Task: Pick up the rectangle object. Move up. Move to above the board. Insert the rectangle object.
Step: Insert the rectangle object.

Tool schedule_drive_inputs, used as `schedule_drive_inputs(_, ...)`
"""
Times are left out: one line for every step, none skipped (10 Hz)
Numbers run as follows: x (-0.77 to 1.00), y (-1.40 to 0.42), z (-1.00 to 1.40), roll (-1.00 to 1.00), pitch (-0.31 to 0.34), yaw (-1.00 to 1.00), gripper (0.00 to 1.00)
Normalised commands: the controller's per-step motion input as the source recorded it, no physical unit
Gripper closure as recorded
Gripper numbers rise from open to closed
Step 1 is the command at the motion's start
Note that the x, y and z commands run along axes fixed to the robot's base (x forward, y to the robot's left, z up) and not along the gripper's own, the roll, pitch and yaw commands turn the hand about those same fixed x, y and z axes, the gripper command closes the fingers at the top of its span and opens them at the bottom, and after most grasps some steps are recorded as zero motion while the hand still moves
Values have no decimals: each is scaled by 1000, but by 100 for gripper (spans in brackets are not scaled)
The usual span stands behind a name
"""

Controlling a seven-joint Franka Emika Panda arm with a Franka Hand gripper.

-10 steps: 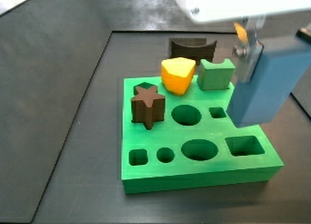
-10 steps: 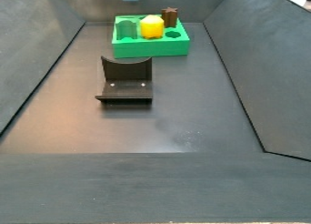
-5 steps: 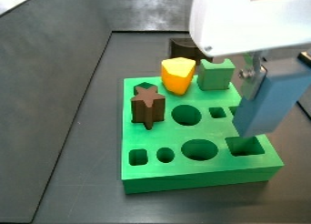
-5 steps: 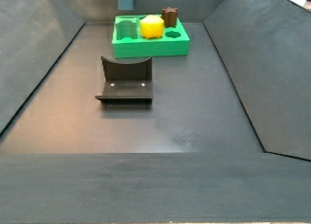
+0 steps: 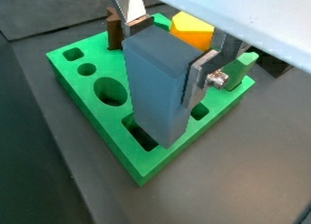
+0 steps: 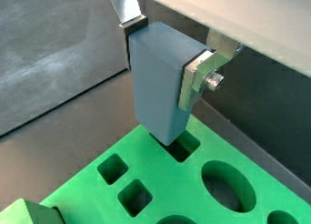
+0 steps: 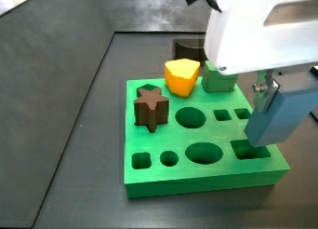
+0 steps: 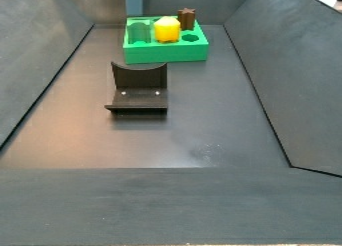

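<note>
Wrist views are telling you most of it: the gripper (image 6: 162, 53) is hanging over the board (image 6: 73, 187) w/ the jaws closed onto the rectangle object (image 6: 158, 77), one silver finger (image 6: 195, 80) pressing a side face, the opposite one at the far side. You're holding it upright, maybe a touch tilted in a side view.

Progress, as far as I can judge:
- Pick-up, lift & carry to above the board: looking done, since the block is off the floor and over the slab.
- Insert: starting, not finished. The block's lower end is still a little above the rectangular hole (image 5: 144, 135) near the board's corner; it isn't entering the hole yet. Its whole length is standing above the top face (image 7: 149, 144).

What's remaining for you: pushing it straight down till it seats, then opening the jaws & backing off.

Other pieces are sitting in the board already: brown star (image 7: 151, 107), yellow piece (image 7: 183, 76), green block (image 7: 221, 80). They're well apart from your hole. The fixture (image 8: 136, 88) is standing on the floor, away from the work.
</note>
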Motion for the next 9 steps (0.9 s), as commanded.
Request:
schedule_drive_inputs(0, 0, -100, 143, 10, 0, 100)
schedule_drive_inputs(0, 0, -91, 127, 6, 0, 100)
schedule_drive_inputs(0, 0, -69, 114, 4, -83, 100)
schedule_drive_inputs(0, -63, -43, 109, 0, -69, 100)
schedule_drive_inputs(0, -197, -51, 97, 0, -57, 100)
schedule_drive_inputs(0, -226, -86, 117, 0, -29, 100)
schedule_drive_inputs(0, -209, -123, 113, 0, -31, 100)
schedule_drive_inputs(0, -106, -100, 104, 0, -6, 100)
schedule_drive_inputs(0, 0, -131, 136, 3, 0, 100)
